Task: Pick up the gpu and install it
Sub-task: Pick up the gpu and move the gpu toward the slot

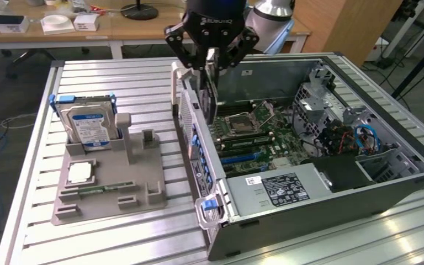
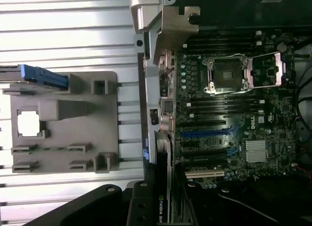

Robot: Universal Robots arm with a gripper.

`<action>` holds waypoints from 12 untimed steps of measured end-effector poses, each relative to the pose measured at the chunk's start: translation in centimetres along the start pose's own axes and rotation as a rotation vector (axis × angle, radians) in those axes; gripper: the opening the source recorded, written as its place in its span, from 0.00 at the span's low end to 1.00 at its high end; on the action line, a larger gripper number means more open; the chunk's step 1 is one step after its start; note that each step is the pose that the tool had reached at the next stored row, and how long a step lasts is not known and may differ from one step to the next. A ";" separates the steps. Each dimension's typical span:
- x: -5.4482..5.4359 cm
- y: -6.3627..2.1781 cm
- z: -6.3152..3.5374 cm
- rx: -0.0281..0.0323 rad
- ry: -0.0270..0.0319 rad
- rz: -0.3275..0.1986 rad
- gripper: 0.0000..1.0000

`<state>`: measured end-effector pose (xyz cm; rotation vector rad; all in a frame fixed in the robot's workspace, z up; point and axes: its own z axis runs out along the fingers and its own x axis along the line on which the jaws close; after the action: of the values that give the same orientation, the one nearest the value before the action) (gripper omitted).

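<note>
**Card clamped edge-on over the open case**

Your gripper (image 1: 212, 61) had its black fingers (image 1: 190, 55) clenched on the top edge of the gpu (image 1: 210, 94), one on each flat face. Your wrist pointed straight down, so the thin dark card hung upright at the rear wall of the open metal computer case (image 1: 388, 190), just above the green motherboard (image 1: 271, 138). Beside the case, on the ribbed aluminium table (image 1: 123, 243), a grey moulded holder (image 1: 116, 182) carried a boxy silver hard drive (image 1: 90, 124).

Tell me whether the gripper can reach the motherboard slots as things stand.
Probably yes: the gripper, holding the graphics card upright, hangs over the open case, and nothing covers the motherboard slots below.
</note>
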<state>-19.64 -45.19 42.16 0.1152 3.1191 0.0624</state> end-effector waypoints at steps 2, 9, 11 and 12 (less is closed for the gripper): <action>-0.9 0.07 0.05 0.0000 0.0003 0.000 0.26; -4.1 0.32 0.22 0.0000 0.0009 0.000 0.26; -5.0 0.40 0.26 0.0001 0.0011 0.000 0.26; -5.5 0.44 0.29 0.0001 0.0012 0.000 0.26</action>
<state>-14.17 -45.14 42.00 0.1152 3.1202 0.0624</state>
